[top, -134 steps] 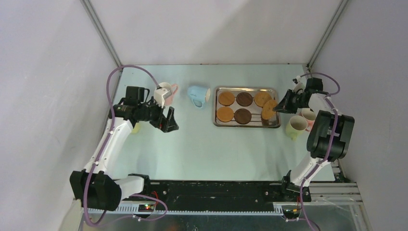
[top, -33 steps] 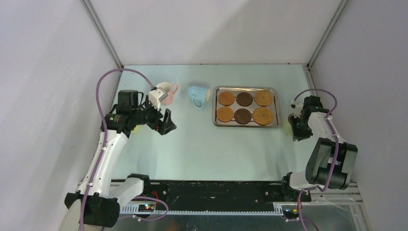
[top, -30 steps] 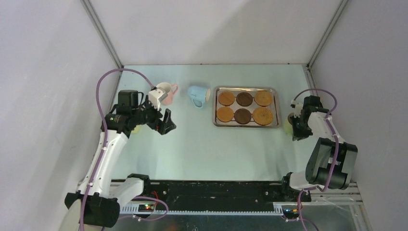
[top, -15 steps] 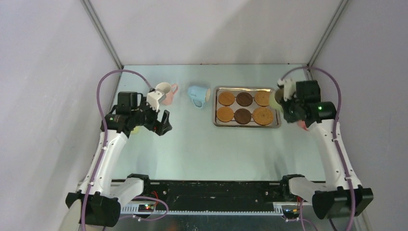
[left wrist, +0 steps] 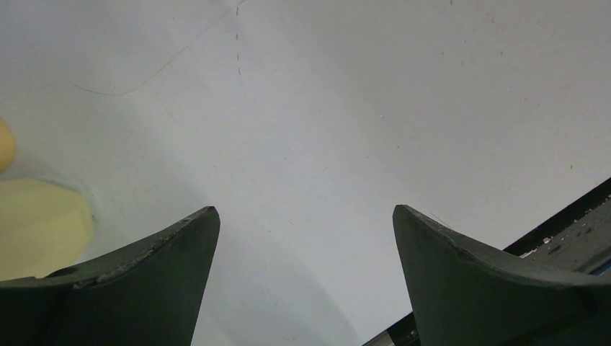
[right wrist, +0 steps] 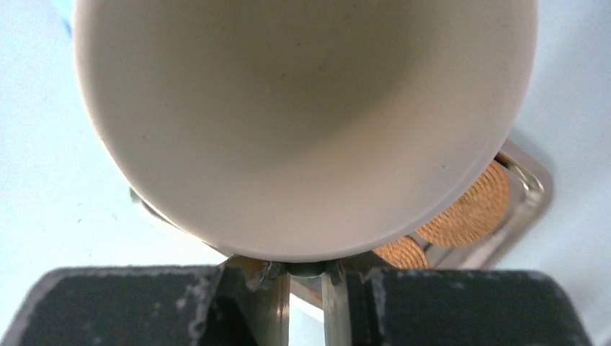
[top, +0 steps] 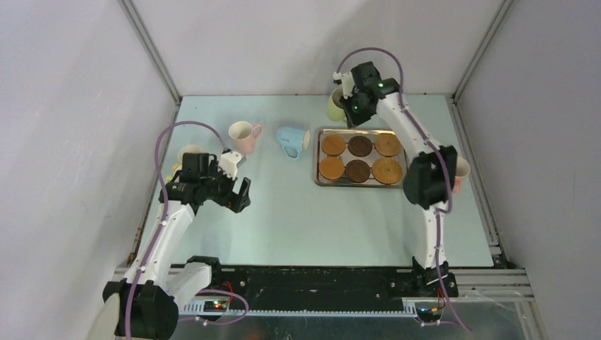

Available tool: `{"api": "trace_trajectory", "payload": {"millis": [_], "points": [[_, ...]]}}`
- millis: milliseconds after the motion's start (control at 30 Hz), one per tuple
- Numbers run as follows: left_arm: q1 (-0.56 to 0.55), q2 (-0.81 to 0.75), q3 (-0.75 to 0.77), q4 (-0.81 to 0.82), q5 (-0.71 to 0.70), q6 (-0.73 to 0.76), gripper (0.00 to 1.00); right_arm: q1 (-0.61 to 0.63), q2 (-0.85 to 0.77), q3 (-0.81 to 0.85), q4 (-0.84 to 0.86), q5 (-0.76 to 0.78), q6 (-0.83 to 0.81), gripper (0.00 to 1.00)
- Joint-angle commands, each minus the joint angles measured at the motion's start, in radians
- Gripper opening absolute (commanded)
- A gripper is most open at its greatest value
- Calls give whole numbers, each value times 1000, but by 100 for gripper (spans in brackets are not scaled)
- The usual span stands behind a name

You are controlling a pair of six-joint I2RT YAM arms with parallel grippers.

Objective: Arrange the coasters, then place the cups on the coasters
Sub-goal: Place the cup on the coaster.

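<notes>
Your right gripper [right wrist: 306, 277] is clenched on the handle of the pale green cup [right wrist: 302, 122], and the cup's cream inside fills the wrist camera. From above, you hold that cup off the bench [top: 319, 219] near its far edge, by the far left corner of the tray [top: 317, 159]. All six coasters [top: 332, 144] lie in the tray in two rows of three. Your left gripper [left wrist: 302, 216] is released and empty, its jaws spread wide over bare bench near the left edge. The yellow cup [top: 188, 152] is just beside it. A pink cup [top: 242, 134] stands upright towards the far left. The blue cup [top: 292, 140] lies on its side between that cup and the tray. A second pink cup [top: 461, 170] peeks out behind your right arm [top: 425, 180] at the right edge.
</notes>
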Motion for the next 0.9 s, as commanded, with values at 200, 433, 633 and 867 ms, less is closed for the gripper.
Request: {"api": "trace_trajectory", "payload": {"millis": [200,433,633,867], "points": [[11,-9,20,43,43,37,98,52,226,310,-35,-10,6,0],[12,-38,11,49,45,47,98,89,195,193,72,61,32,0],[11,-46,10,49,52,47,98,58,150,98,129,26,82,0],[11,-49,5,50,58,49,98,-7,179,78,101,-69,109,0]]}}
